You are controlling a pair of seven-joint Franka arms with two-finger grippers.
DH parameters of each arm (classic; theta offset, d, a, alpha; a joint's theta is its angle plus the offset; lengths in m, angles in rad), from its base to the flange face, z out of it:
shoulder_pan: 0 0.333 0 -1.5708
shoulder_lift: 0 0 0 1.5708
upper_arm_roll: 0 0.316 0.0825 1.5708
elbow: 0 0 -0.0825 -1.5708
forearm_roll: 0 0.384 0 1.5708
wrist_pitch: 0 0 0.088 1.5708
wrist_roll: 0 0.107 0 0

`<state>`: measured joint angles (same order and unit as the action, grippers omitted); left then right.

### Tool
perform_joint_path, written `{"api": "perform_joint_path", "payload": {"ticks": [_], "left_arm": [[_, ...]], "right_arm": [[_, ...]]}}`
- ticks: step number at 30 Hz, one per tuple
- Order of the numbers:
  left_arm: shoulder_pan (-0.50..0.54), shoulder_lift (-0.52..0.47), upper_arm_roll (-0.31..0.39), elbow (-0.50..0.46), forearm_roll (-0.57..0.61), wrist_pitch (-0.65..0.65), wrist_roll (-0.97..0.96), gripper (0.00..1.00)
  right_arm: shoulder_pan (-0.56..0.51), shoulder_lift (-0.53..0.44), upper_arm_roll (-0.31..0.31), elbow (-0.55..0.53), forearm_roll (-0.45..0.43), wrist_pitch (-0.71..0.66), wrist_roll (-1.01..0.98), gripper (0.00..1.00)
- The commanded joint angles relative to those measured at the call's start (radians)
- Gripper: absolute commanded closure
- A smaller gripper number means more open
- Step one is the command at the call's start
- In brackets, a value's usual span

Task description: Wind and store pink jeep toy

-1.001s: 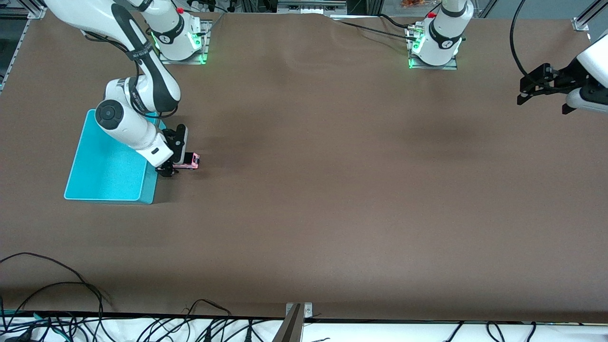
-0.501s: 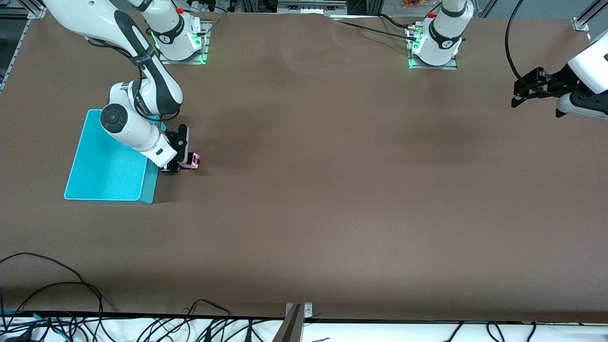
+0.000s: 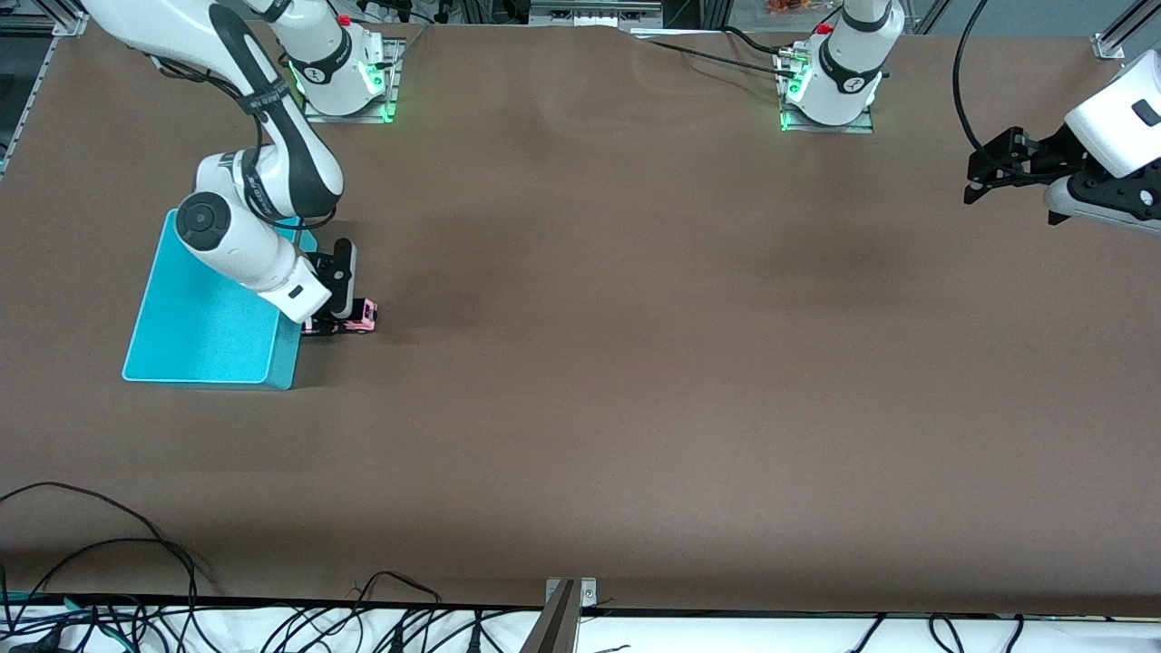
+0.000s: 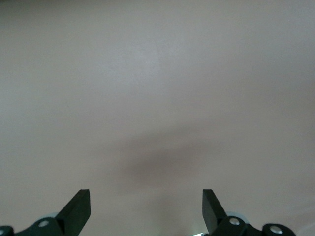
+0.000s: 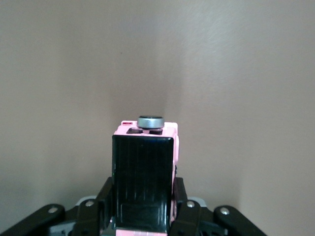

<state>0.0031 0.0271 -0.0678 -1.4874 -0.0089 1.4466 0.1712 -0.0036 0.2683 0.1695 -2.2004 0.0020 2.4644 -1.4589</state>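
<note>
Desk (image 3: 635,381): wide, flat, covered in brown matte sheet; it fills most of the front view. Black cables trail along its edge nearest the front camera.

Turquoise rectangular plastic bin (image 3: 204,336): sits on the desk toward the right arm's end, open side up, partly covered in the front view by the right arm's white wrist.

Right arm: reaches down from its base to a little above the desk just beside the bin, on the bin's side that faces the left arm's end.

Right pincer (image 3: 328,323): a little above the desk, closed on the small light-pink jeep toy with black rectangular roof (image 3: 359,316). In the right wrist view the black fingers (image 5: 183,196) press against both flanks of the toy's rear half; the toy (image 5: 143,172) sits centred between them, roof up, nose pointing away from the wrist, with a grey round spare wheel visible at its front end. In the front view the toy's pink nose sticks out past the pincer toward the left arm's end of the desk. It is held just beside the bin, outside it. The wheels do not touch the desk.

Left arm: waits at its own end of the desk.

Left pincer (image 3: 984,177): up in the air over bare desk, fingers (image 4: 78,209) spread wide, holding nothing; the left wrist view shows only brown surface between them.
</note>
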Motion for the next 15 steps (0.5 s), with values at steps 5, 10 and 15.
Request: {"api": "perform_joint_path", "payload": {"ticks": [5,10,15], "left_arm": [[-0.044,0.023,0.066,0.030,-0.026,-0.025,0.001,0.00],[-0.048,0.023,0.065,0.032,-0.025,-0.026,-0.001,0.00],[-0.051,0.023,0.062,0.032,-0.025,-0.026,0.001,0.00]], "right_arm": [[-0.010,-0.107,-0.025,0.146,0.015,-0.324,-0.029,0.88],[-0.010,-0.178,-0.086,0.151,0.016,-0.441,-0.083,0.88],[-0.010,-0.196,-0.172,0.128,0.019,-0.525,-0.185,0.88]]}}
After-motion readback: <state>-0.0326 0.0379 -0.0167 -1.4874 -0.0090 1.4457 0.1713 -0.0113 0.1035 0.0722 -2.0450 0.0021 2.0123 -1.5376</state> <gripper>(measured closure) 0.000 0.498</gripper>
